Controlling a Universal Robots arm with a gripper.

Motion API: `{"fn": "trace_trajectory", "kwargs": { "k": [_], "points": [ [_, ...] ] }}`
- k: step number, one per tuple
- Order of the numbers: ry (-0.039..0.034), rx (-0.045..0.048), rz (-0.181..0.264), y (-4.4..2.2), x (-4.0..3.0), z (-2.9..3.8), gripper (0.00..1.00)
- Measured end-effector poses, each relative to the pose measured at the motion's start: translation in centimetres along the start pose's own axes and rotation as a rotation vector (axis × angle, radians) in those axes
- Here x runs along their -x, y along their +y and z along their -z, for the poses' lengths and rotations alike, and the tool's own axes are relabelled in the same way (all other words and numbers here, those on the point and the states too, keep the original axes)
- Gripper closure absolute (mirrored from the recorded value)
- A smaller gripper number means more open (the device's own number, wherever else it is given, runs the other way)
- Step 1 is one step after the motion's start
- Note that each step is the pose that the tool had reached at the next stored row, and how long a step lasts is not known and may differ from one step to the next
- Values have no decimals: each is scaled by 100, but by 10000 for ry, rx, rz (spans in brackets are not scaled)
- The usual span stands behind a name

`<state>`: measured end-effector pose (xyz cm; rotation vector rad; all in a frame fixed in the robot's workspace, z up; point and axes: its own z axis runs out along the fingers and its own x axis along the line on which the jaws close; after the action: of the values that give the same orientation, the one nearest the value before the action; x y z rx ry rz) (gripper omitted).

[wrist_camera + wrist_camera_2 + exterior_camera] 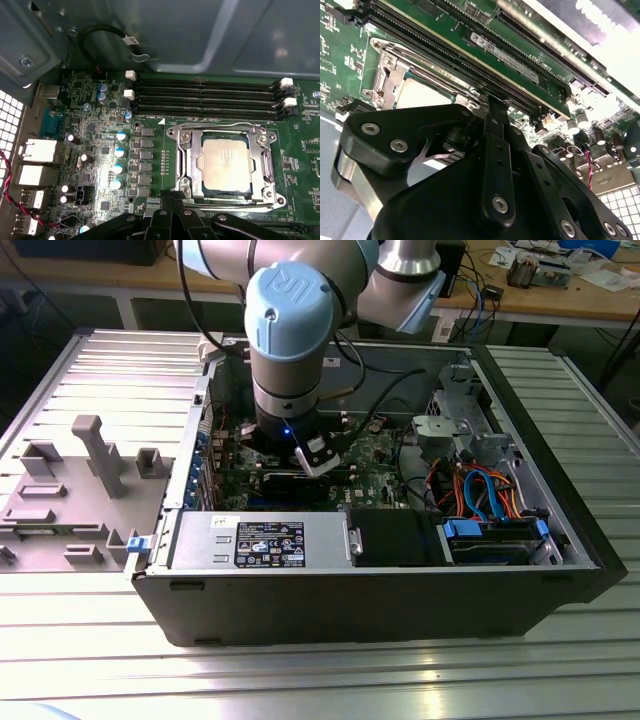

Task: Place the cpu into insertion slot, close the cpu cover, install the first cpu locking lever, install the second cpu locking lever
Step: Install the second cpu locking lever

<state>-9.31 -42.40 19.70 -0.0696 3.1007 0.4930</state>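
Open computer case [560, 570] on ribbed metal table [300, 680]; grey fixture tray [70, 490] beside case; four black memory slots [205, 97] on green motherboard [100, 155].

Exterior view is evenly lit from overhead, soft sheen on the ribbed metal table [90, 380] and a pale streak near its front edge; inside of the computer case [380, 610] falls into shadow under the arm [290, 330], detail there hard to read. Second wrist view has heavy blown-out glare in one corner, washing out the board edge; the gripper [490, 107] body close to the lens looks soft, probably out of focus. First wrist view is sharper, with bright glare on the capacitors [119, 160] and a hazy reflection on the cpu [225, 162] top; case wall behind is dim, slightly blurred.
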Motion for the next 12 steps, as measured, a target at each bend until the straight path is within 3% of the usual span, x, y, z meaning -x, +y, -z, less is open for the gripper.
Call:
{"fn": "trace_trajectory", "kwargs": {
  "k": [8,12],
  "points": [
    [-8,74,2,46,-9,-30,89],
    [-4,68,1,70,-12,2,89]
  ]
}}
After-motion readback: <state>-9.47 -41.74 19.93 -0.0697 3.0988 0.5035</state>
